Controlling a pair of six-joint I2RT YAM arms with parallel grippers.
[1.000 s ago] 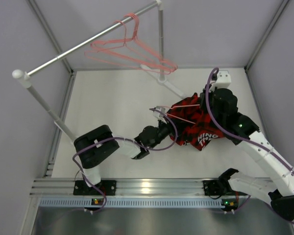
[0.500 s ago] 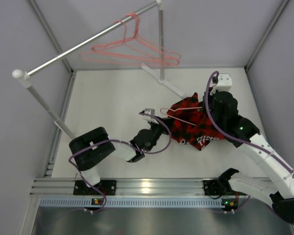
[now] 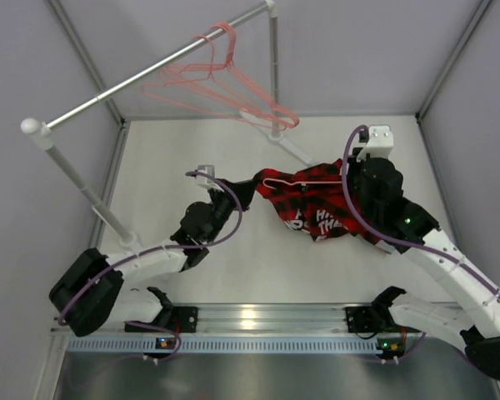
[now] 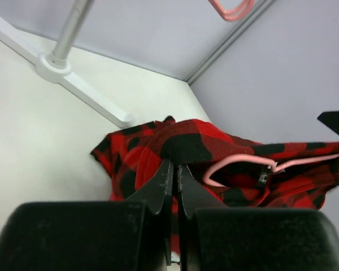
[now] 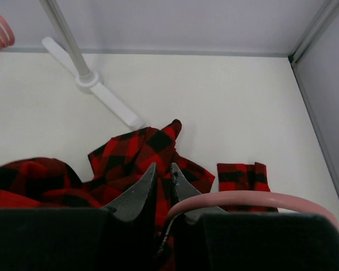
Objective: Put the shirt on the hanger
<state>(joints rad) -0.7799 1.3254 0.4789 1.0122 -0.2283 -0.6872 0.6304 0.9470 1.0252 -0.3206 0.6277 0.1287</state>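
Held shirt [image 3: 312,208] taut at mid-frame, only partly on hanger [image 3: 304,180].
Clenched left gripper [image 4: 173,166] on the cloth's left edge, right gripper [image 5: 163,168] apparently on hanger; risked dragging cloth off the wire onto tabletop [image 3: 175,167] if stretched wider.

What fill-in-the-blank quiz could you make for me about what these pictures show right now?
1. The buffalo-plaid fabric shirt is red and ____.
2. The thin wire hanger lying against that shirt is coloured ____.
3. The block lettering printed on the shirt is ____.
4. The left hand is clamped shut on the ____.

Missing words: black; pink; white; shirt.
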